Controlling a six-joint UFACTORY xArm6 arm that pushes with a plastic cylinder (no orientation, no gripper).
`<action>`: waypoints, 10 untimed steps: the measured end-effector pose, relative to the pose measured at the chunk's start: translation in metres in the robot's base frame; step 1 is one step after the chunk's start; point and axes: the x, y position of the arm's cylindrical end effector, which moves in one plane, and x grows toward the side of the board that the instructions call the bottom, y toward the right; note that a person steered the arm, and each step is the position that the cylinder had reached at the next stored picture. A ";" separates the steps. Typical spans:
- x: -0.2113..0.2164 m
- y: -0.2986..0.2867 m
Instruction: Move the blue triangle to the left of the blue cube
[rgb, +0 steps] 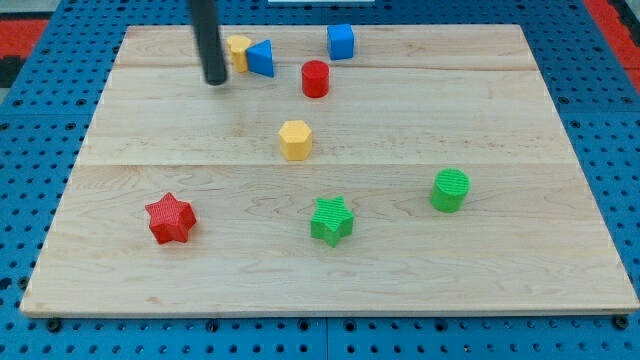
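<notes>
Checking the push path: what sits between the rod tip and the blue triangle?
In the camera view, a yellow block lies between my tip and the blue triangle, touching the triangle's left side. My tip is left of both, slightly nearer the view's bottom.

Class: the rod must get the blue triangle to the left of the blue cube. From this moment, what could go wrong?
1. The yellow block touches the blue triangle on its left, between it and my tip; a push from there would probably move both.
2. The red cylinder sits just right of the triangle and below the blue cube; a rightward push may knock it.
</notes>
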 end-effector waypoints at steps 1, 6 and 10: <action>-0.007 -0.027; -0.044 0.045; -0.057 0.118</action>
